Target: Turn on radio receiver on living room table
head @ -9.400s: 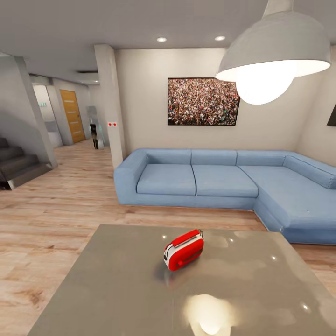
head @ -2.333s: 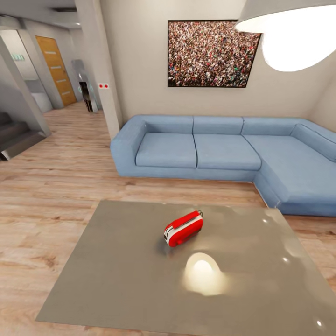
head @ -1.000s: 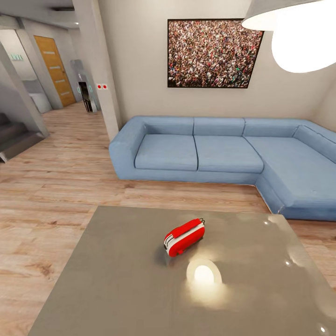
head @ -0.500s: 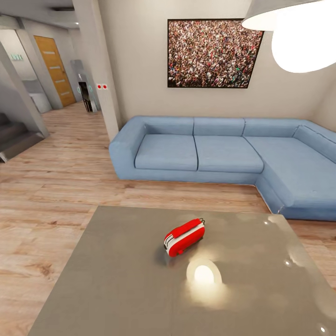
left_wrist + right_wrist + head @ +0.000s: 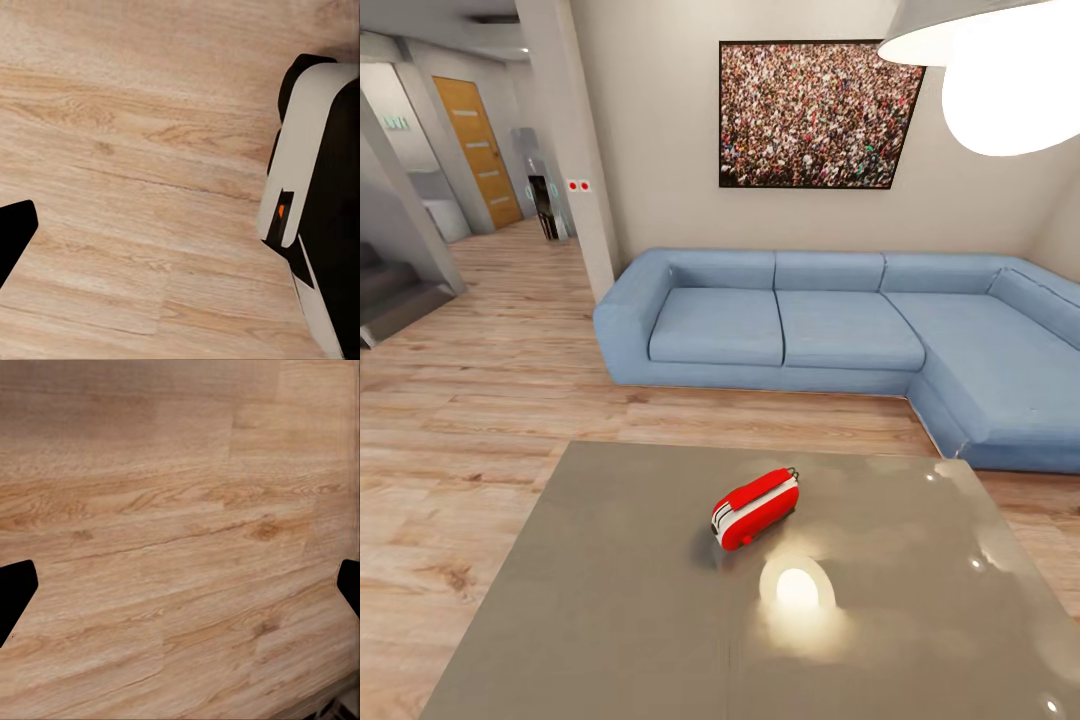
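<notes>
The red radio receiver (image 5: pixel 755 510) with white trim lies on the glossy grey table (image 5: pixel 610 600), near the middle of its far edge, its thin handle toward the sofa. Beside it on the table top is the lamp's bright reflection (image 5: pixel 795 590). In the left wrist view, one black fingertip (image 5: pixel 15 236) of my left gripper (image 5: pixel 180 240) shows at the frame's edge over wood floor, beside my white and black body (image 5: pixel 319 195). My right gripper (image 5: pixel 180 600) hangs over bare floor with its fingertips (image 5: pixel 15 596) wide apart. Neither gripper holds anything.
A long blue L-shaped sofa (image 5: pixel 810 330) stands beyond the table, under a crowd-photo picture (image 5: pixel 815 112). A white dome lamp (image 5: pixel 1000 70) hangs at the upper right. At the left are a pillar (image 5: pixel 575 150), stairs (image 5: pixel 390 290) and an orange door (image 5: pixel 478 150). Wood floor (image 5: pixel 470 400) surrounds the table.
The camera shifted in the older frames, so the table now looks nearer. Over the last second nothing has moved. The radio lies where it did.
</notes>
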